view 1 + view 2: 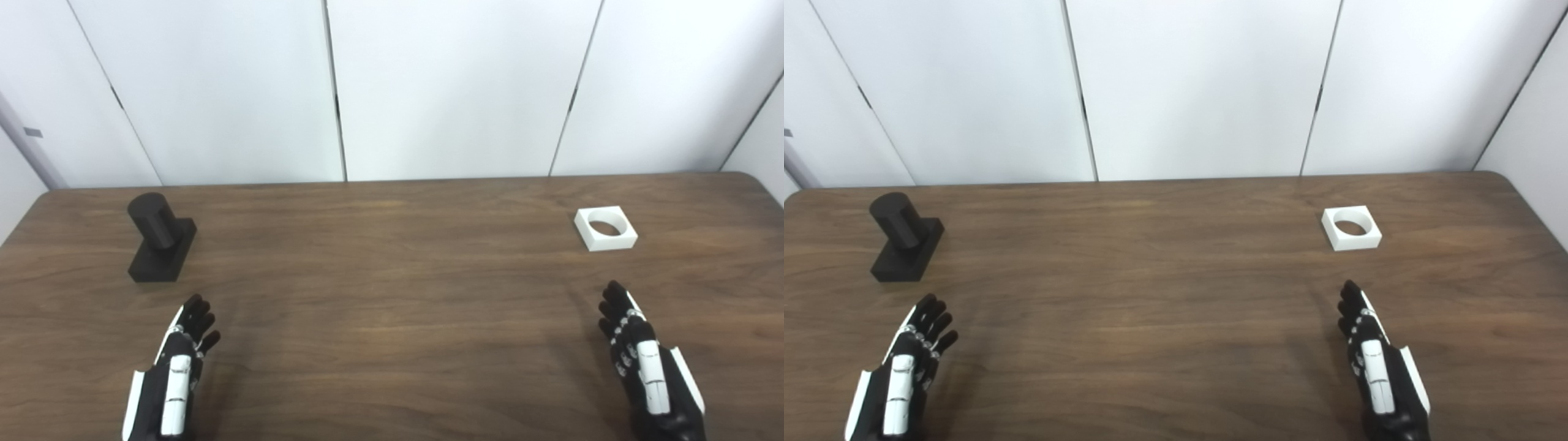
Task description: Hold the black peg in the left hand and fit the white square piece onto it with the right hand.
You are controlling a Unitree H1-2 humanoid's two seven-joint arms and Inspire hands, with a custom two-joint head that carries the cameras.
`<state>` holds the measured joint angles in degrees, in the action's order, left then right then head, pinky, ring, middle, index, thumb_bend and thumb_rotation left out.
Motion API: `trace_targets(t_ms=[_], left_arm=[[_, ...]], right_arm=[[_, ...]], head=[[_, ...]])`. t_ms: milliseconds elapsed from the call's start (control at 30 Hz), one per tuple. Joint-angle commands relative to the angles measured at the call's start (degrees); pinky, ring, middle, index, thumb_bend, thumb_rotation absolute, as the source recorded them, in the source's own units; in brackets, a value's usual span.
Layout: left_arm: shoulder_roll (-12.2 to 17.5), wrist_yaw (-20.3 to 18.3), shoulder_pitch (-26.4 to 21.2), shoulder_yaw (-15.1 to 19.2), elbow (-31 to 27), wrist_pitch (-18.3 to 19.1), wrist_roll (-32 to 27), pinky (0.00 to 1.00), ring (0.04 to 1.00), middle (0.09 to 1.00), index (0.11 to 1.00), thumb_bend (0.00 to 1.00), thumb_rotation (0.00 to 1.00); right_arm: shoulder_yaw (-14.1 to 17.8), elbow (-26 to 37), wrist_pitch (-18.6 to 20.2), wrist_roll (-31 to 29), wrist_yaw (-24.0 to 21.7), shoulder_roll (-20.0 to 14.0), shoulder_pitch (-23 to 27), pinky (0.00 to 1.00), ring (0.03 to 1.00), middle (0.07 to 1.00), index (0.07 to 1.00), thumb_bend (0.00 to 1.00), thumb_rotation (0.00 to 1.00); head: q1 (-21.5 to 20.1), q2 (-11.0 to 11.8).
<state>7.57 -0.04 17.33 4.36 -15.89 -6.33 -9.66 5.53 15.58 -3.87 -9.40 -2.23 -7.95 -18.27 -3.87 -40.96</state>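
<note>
The black peg (160, 244), a round post on a rectangular base, stands upright on the wooden table (392, 294) at the left. The white square piece (605, 228), with a round hole through it, lies flat at the right. My left hand (177, 367) is open and empty near the front edge, a short way in front of the peg. My right hand (640, 361) is open and empty near the front edge, a short way in front of the white piece. Neither hand touches anything.
White wall panels (453, 86) stand right behind the table's back edge. The table's rounded right corner (753, 180) shows at the far right.
</note>
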Motion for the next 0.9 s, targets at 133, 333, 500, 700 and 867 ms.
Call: trace_targets(t_ms=[133,333,500,700,867], left_arm=[[-1.3,-0.1,-1.0,0.1,-2.0,-0.9,0.2,0.89,0.930,0.937,0.935,0.61,0.87],[-1.4,0.4,-1.0,0.0,-2.4,-0.2,1.1,0.87,0.919,0.927,0.933,0.64,0.88],[-1.8,0.8,-0.9,-0.1,-2.8,0.5,1.7,0.86,0.908,0.915,0.922,0.65,0.87],[-2.7,1.4,-0.3,-0.9,-3.2,0.8,2.8,0.86,0.913,0.914,0.921,0.64,0.87],[-3.3,1.9,0.4,-2.4,-2.5,-0.6,4.3,0.87,0.917,0.919,0.910,0.63,0.84]], right_arm=[[0.4,1.8,-2.0,-0.1,0.1,0.9,0.7,0.99,0.978,0.976,0.958,0.56,0.98],[0.4,1.7,-2.2,-0.1,0.0,0.8,0.8,0.99,0.977,0.976,0.957,0.58,0.97],[0.5,1.6,-2.2,0.0,0.0,0.6,0.8,0.99,0.975,0.974,0.958,0.58,0.97],[1.0,0.9,-2.7,-1.1,-0.8,-0.2,0.5,0.99,0.976,0.974,0.959,0.59,0.97],[1.6,0.1,-3.2,-1.9,-2.4,-1.6,0.3,1.00,0.999,0.998,0.984,0.58,1.00]], head=[[0.2,0.1],[0.4,0.1],[1.9,0.4],[5.4,2.1],[10.2,3.9]])
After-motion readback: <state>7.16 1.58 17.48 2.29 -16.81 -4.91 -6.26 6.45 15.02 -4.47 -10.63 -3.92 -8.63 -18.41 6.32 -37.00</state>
